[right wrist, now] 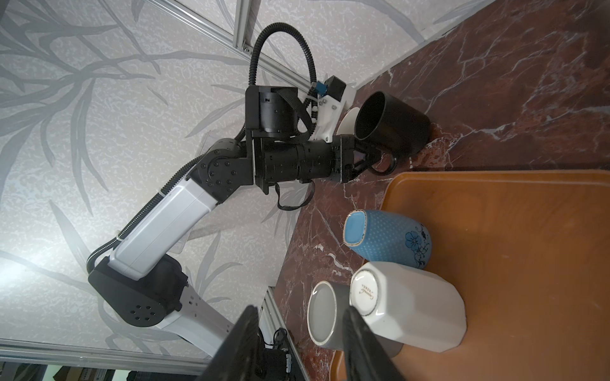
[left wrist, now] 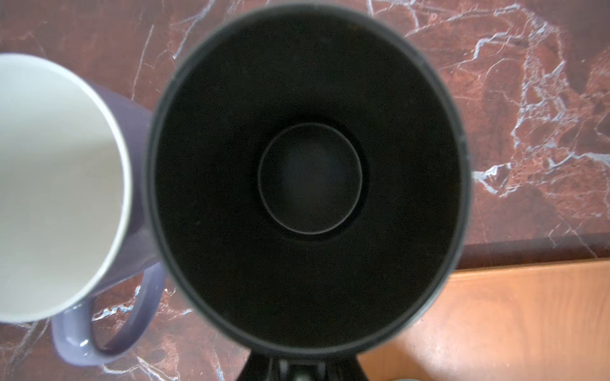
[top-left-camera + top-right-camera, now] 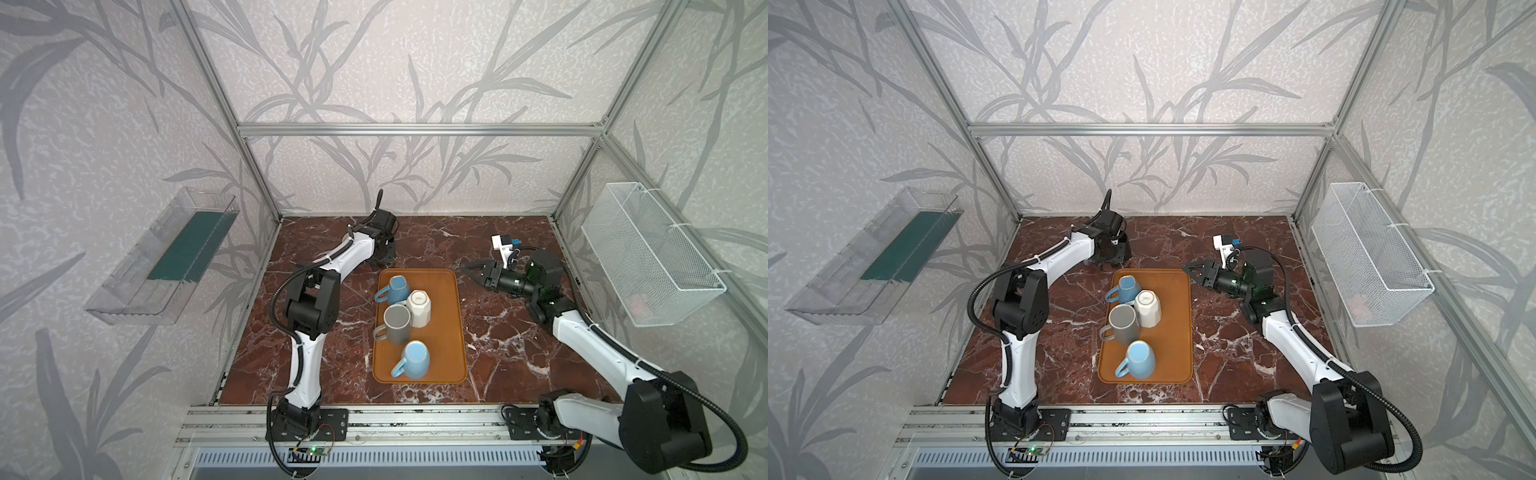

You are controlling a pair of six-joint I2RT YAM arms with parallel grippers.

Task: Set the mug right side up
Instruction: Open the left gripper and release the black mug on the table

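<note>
Your left pincer [image 1: 369,158] is clenched on the handle of the black mug [image 1: 392,122]. The mug stands mouth up on the tabletop [image 3: 519,332], just past the far left corner of the orange tray [image 3: 444,316]. The left wrist view looks straight down into its dark inside. A purple mug [image 2: 138,198] with a white inside stands mouth up just beside it.

Your right pincer [image 3: 471,268] hangs to the right of the tray's far end and points toward it. Its jaws are parted and hold nothing.

On the tray, the dotted blue mug [image 3: 395,289] and the white mug [image 3: 419,307] stand bottom up. A gray mug [image 3: 397,324] and a light blue mug [image 3: 413,359] sit nearer to you.
</note>
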